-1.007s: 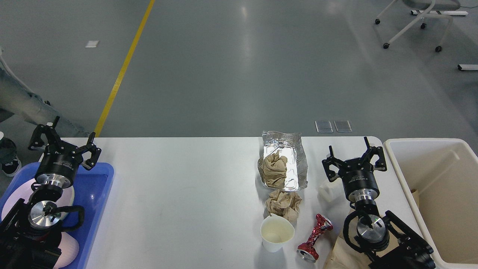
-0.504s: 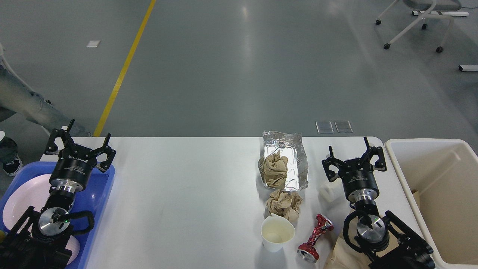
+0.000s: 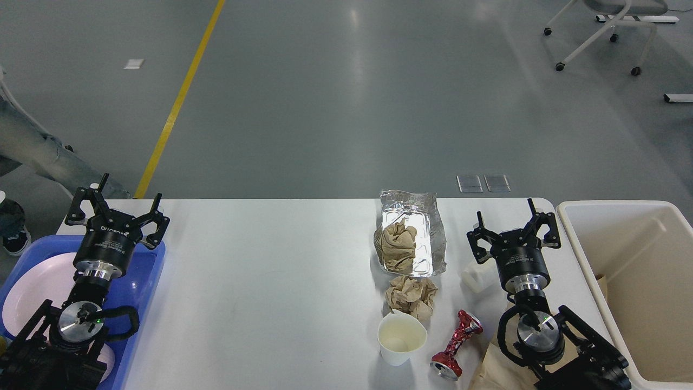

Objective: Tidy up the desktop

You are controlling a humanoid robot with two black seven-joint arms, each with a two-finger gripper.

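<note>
The desktop (image 3: 270, 281) filled the lower half of your view, white and matte, running from the blue tray (image 3: 146, 281) at its left end to the cream bin (image 3: 582, 238) just off its right end. Your left gripper (image 3: 116, 212) hovered over the tray's far corner with its fingers spread wide and nothing between them; a white plate (image 3: 32, 287) lay in the tray beside that arm. Your right gripper (image 3: 513, 226) stood open too, empty, near the desktop's right end, with a small white object (image 3: 475, 279) just beside its wrist, too hidden to name. Between the arms, right of centre, you had the clutter in a line: a foil tray (image 3: 427, 238) with a wad of brown paper (image 3: 398, 246) inside it, a second crumpled brown wad (image 3: 411, 295) just in front, then a white paper cup (image 3: 401, 338) standing upright, touching that wad. A crushed red can (image 3: 456, 344) lay tilted on its side beside the cup. A tan paper bag (image 3: 495, 368) showed under your right arm at the near edge.
</note>
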